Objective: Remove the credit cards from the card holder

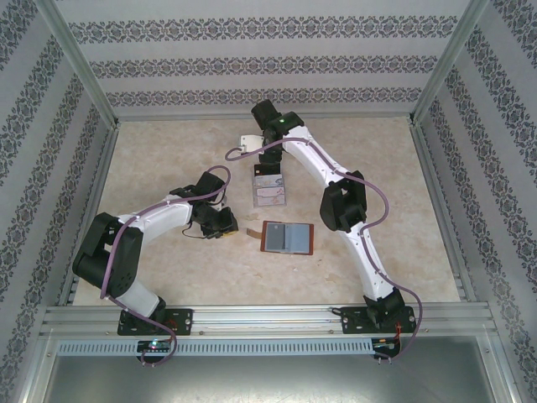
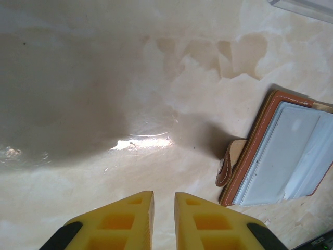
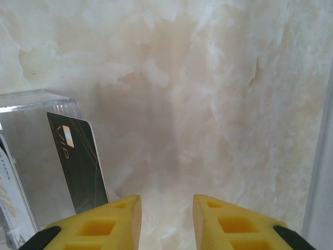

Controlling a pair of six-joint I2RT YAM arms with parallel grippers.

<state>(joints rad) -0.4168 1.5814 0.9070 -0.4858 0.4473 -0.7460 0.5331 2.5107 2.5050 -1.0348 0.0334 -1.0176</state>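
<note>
The pale marbled table [image 1: 168,159] lies under both of my arms. My left arm [image 1: 155,217] bends in from the near left, and my right arm [image 1: 357,239] reaches long from the near right toward the middle of the far half.

The brown leather wallet [image 1: 289,238] lies opened flat near the centre of the table, its blue-grey pockets facing up. I cannot tell whether anything is tucked into those pockets.

Just beyond the wallet, apart from it, stands the clear tray [image 1: 269,186], and that is where I see the cards [image 1: 270,196]. From my right wrist, a dark card [image 3: 78,161] lettered VIP leans upright inside the tray's clear wall. A whitish card [image 3: 11,208] stands at the left edge beside it.

The wallet's tan strap tab [image 2: 227,167] sticks out from its left edge, resting on the table.

My left claw [image 2: 164,195] hangs low over bare table just left of that tab, not touching it. Its yellow fingers are parted by only a narrow slit, holding nothing. My right claw [image 3: 166,200] is by the tray, the dark card just on its near side. Its fingers stand moderately apart, gripping nothing.
</note>
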